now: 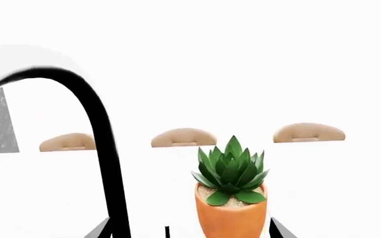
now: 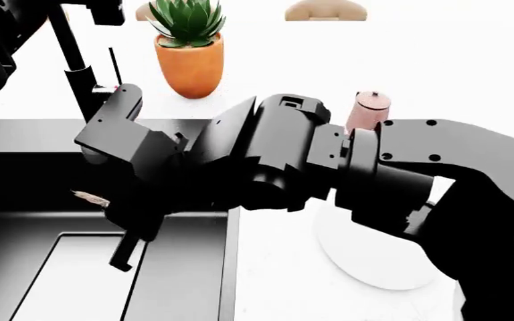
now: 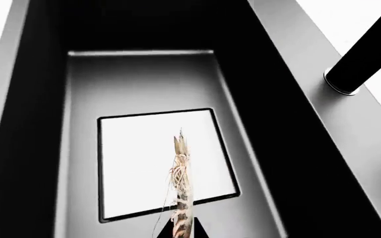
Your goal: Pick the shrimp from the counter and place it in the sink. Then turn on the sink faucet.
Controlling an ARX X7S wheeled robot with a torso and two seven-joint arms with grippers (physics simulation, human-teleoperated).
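thin tan segmented shrimp (image 3: 180,191) – pinched in right end effector (image 2: 125,231), above black sink (image 3: 78,148)

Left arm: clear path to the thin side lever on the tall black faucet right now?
Probably yes. The left tool hangs beside the faucet, nothing between it and the lever; the orange plant pot stands off to the side.
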